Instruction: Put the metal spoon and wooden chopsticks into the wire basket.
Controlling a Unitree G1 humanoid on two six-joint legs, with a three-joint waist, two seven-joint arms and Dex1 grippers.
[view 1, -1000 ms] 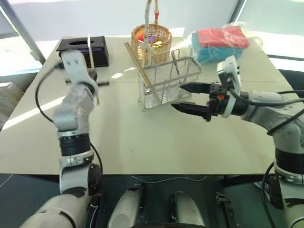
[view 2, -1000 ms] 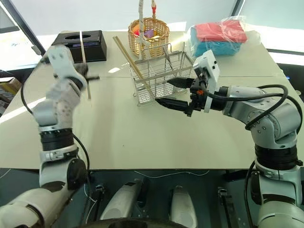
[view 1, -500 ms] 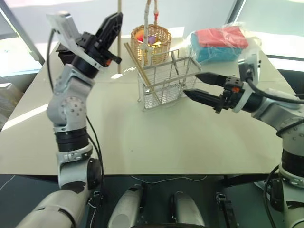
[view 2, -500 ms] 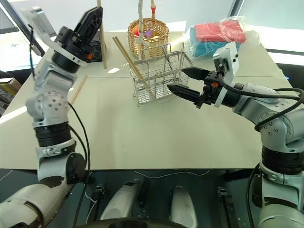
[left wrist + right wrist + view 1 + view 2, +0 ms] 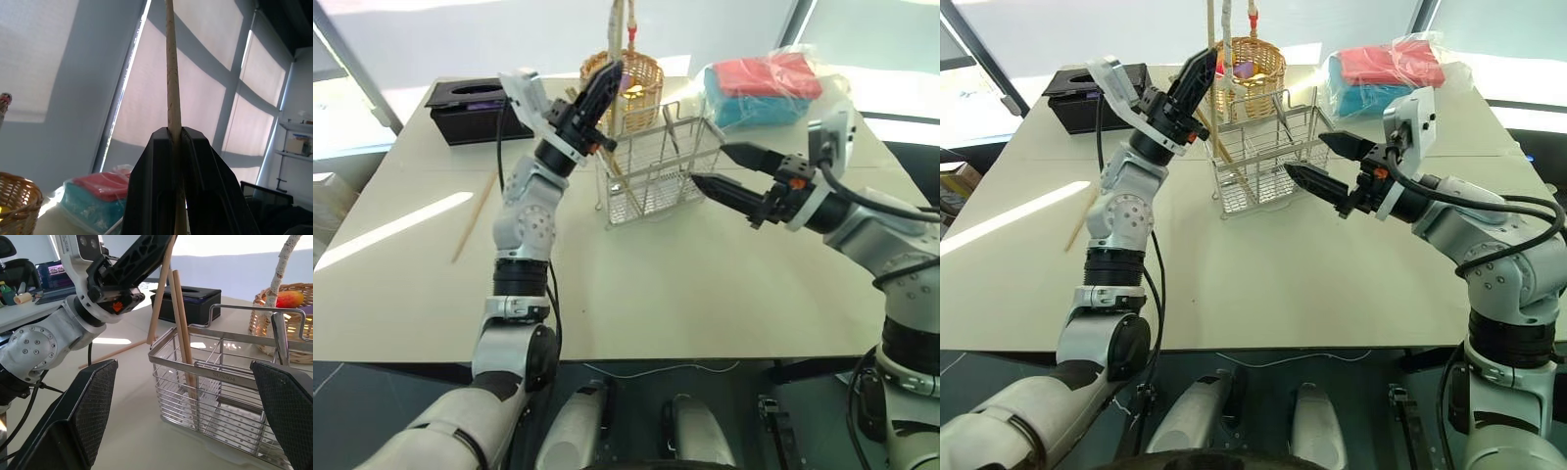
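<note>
The wire basket (image 5: 656, 162) stands mid-table. Two wooden chopsticks lean inside its left end. A thin metal handle (image 5: 279, 338), the metal spoon's, rises from a far compartment; its bowl is hidden. My left gripper (image 5: 1197, 73) is raised beside the basket's left end, shut on a third chopstick (image 5: 171, 73) that points steeply up. Another chopstick (image 5: 475, 215) lies flat on the table to the left. My right gripper (image 5: 708, 164) hovers open just right of the basket, with nothing between its fingers (image 5: 88, 416).
A round wicker basket (image 5: 626, 83) with fruit and a tall handle stands right behind the wire basket. A black tissue box (image 5: 470, 98) sits at the back left. A plastic bag of red and blue cloths (image 5: 769, 83) lies at the back right.
My left gripper has swung right and up with its chopstick, from the table's left to beside the wire basket, and turned it upright. The right gripper has hardly moved.
</note>
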